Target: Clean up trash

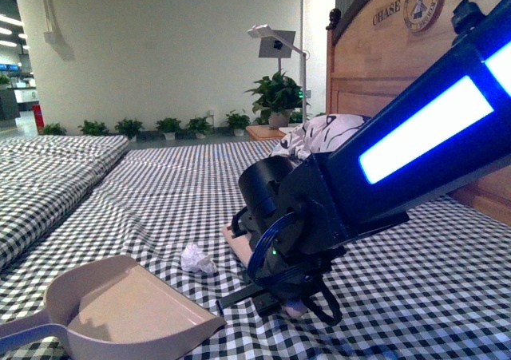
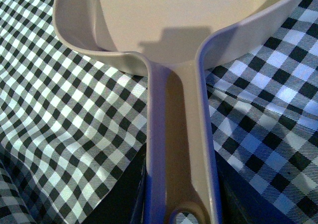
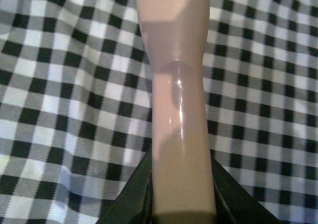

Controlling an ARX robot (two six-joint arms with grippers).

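Trash (image 1: 196,259): white wad on checkered bed cover (image 1: 415,288), just beside right end effector (image 1: 291,304), which pinches a beige brush handle (image 3: 179,134). Left end effector, unseen, grips dustpan (image 1: 120,312) handle; pan mouth near the wad. Sweeping step; next calls for brushing wad panward.

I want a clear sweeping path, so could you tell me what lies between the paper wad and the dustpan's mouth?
Only bare checkered cloth lies between the paper wad and the dustpan, as the front view shows.

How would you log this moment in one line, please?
left end effector: holds dustpan | right end effector: holds brush handle | trash: on bed, outside dustpan
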